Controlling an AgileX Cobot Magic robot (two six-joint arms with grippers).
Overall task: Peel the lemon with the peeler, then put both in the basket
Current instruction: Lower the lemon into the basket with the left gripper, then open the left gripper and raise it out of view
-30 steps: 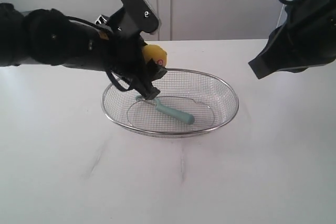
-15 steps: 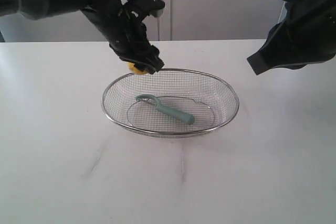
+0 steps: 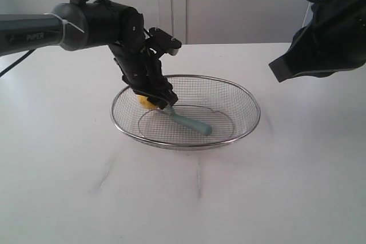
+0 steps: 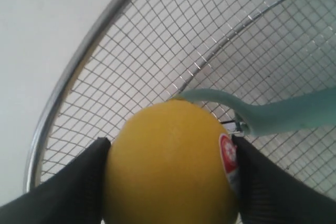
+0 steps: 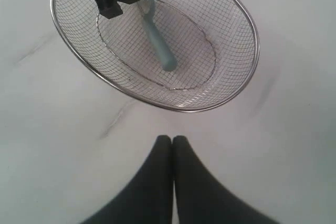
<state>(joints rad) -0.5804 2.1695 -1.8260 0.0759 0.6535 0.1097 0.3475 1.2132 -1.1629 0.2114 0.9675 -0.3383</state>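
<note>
Left gripper [image 3: 157, 99] clamps the lemon [image 4: 168, 161] between its fingers, low inside the basket [image 3: 247, 99], just beside the blade head of the peeler [image 3: 191, 123]. Right gripper [image 5: 172, 145] hangs closed and empty above the table [image 3: 286, 187]. The lemon's red-and-white sticker [image 4: 228, 153] is too blurred to read; the left arm [image 3: 27, 36] reads "PiPER".

Bright and evenly lit, whites nearly washed out. Only a faint, soft shadow under the basket [image 3: 240, 112] beneath the left gripper [image 3: 153, 100]. Small glints along its rim. Slightly soft close up on the lemon [image 4: 168, 166] between the dark, detail-less fingers [image 4: 63, 192].
</note>
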